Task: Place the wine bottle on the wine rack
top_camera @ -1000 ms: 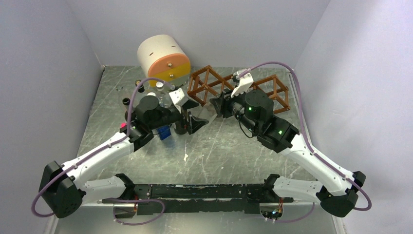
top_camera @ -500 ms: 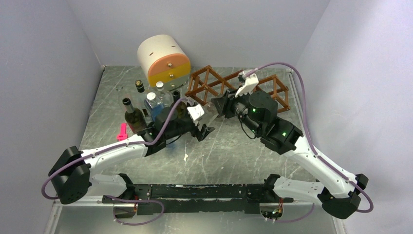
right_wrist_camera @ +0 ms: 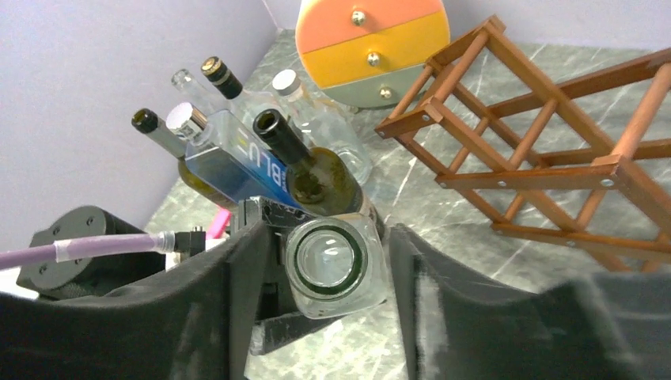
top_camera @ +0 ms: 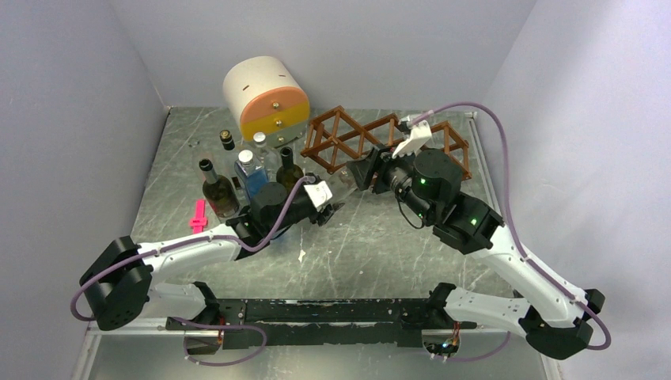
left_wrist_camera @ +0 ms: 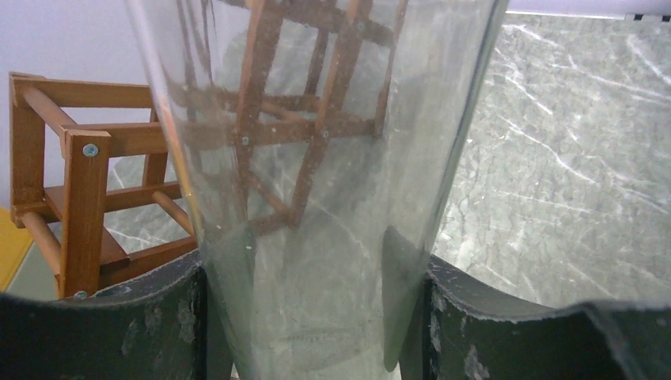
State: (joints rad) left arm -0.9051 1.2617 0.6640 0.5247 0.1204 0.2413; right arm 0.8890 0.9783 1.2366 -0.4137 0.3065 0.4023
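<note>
Wine bottle (left_wrist_camera: 316, 198) of clear glass sits between both grippers, just near of the wine rack (left_wrist_camera: 83, 214). We see the left gripper (left_wrist_camera: 315, 317) clamped on its sides. Only the right wrist view shows the right gripper (right_wrist_camera: 324, 261) part-open, with slim gaps flanking the bottle's round end.

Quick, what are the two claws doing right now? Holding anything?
Left gripper: closed on the clear glass bottle.
Right gripper: open, loosely straddling the same bottle's end.
</note>
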